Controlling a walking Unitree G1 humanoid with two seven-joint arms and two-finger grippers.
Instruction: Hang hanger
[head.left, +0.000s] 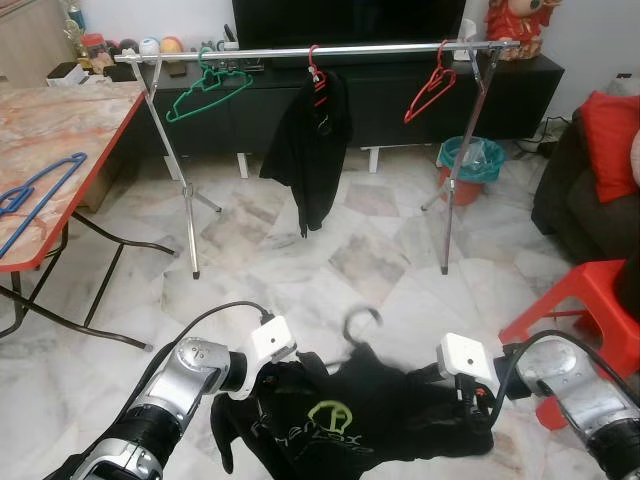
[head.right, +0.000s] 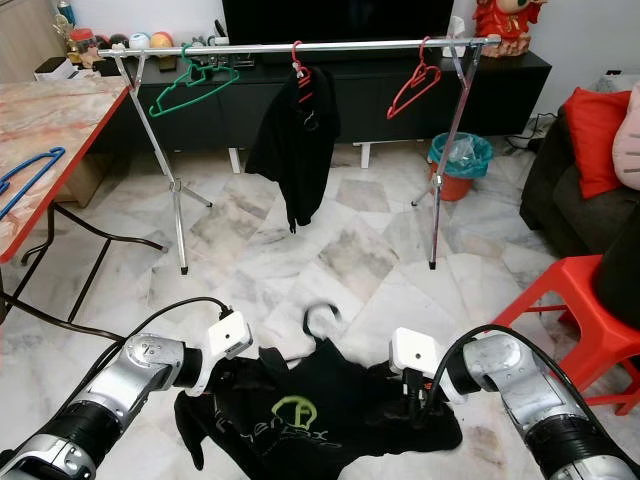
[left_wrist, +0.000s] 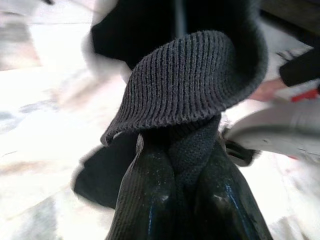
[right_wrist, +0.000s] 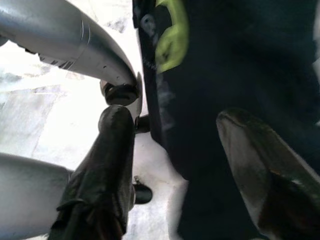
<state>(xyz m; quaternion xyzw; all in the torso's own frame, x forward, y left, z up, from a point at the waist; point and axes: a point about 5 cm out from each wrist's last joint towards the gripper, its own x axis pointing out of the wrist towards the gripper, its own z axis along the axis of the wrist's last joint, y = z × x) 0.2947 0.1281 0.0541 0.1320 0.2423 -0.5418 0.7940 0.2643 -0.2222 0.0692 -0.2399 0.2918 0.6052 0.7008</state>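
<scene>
Holding a black t-shirt (head.left: 350, 415) low between both arms, above the marble floor (head.left: 300, 250), the robot faces a silver clothes rail (head.left: 310, 50) well apart across the room. The shirt rides on a dark hanger whose hook (head.left: 362, 322) pokes up between the arms. The left pincer (left_wrist: 186, 175) is clenched on a ribbed fold of the garment, probably the collar or a hem. The right pincer (right_wrist: 175, 165) has its fingers spread, with dark cloth lying between them; whether it bears any weight is hard to judge from so close. The load looks light, but the fabric is limp and will sag and slide, so cloth alone is a poor handle; the stiff hook or hanger shoulder would give far surer control for lifting onto the rail. A green hanger (head.left: 207, 88), a hung black garment (head.left: 310, 140) and a red hanger (head.left: 430, 90) already occupy the rail, with free bar between them. A blue hanger (head.left: 35, 195) lies on the bench (head.left: 60, 120).
</scene>
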